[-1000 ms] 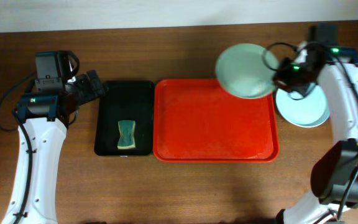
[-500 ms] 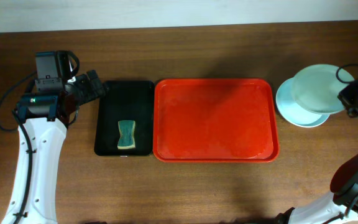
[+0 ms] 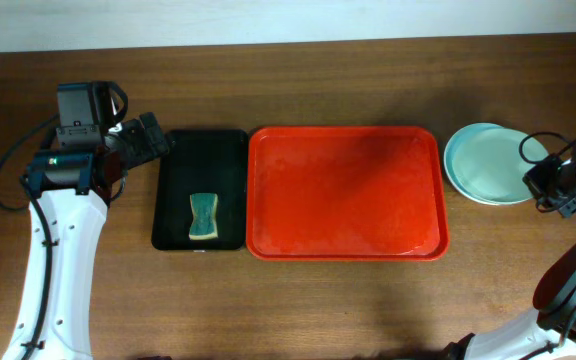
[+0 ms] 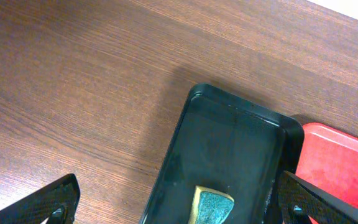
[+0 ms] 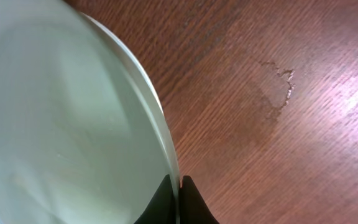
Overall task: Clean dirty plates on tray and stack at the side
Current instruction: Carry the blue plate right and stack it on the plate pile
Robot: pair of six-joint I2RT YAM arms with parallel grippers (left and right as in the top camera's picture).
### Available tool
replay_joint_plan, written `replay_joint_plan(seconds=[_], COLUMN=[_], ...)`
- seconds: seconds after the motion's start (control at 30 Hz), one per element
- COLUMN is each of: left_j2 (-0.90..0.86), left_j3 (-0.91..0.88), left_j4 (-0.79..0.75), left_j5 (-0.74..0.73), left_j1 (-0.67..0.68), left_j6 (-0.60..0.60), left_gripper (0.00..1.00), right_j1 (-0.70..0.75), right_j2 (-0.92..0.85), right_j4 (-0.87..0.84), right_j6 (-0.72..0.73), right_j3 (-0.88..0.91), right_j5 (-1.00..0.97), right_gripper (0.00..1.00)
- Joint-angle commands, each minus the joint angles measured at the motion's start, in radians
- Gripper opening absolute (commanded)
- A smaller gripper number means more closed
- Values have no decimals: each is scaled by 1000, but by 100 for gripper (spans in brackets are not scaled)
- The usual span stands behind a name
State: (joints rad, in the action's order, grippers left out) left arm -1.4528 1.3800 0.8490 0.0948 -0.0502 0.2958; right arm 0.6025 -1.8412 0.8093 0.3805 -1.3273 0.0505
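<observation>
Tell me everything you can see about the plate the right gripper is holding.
The held plate is round, shallow, pale green and glossy, with no smear showing. It sits about level over a pale blue plate, right of the red tray. The right gripper pinches its right rim, jaws shut on it.

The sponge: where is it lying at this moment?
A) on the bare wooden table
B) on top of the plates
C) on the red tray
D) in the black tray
D: the sponge lies inside the black tray, which sits just left of the red tray.
</observation>
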Motion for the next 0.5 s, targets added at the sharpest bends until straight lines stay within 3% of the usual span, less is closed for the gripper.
replay_joint_plan(seconds=[0.0, 0.17, 0.2, 0.3, 0.37, 0.47], left_j2=[3, 3, 3, 3, 3, 3], left_j3=[6, 6, 6, 6, 6, 6], left_j4=[-1, -1, -1, -1, -1, -1], left_j5=[10, 11, 11, 10, 11, 10], left_j1=[-5, -5, -5, -5, -5, -5], left_j6=[10, 10, 10, 10, 10, 10], left_gripper=[99, 99, 99, 99, 99, 99], right_j1=[-1, -2, -2, -2, -2, -26], right_j2=[2, 2, 2, 2, 2, 2], right_j4=[-6, -5, -2, 5, 13, 19], right_j6=[-6, -6, -6, -6, -6, -16], right_j3=[9, 9, 9, 9, 9, 9], right_j5=[51, 51, 51, 51, 56, 100], right_gripper=[5, 26, 43, 74, 84, 91])
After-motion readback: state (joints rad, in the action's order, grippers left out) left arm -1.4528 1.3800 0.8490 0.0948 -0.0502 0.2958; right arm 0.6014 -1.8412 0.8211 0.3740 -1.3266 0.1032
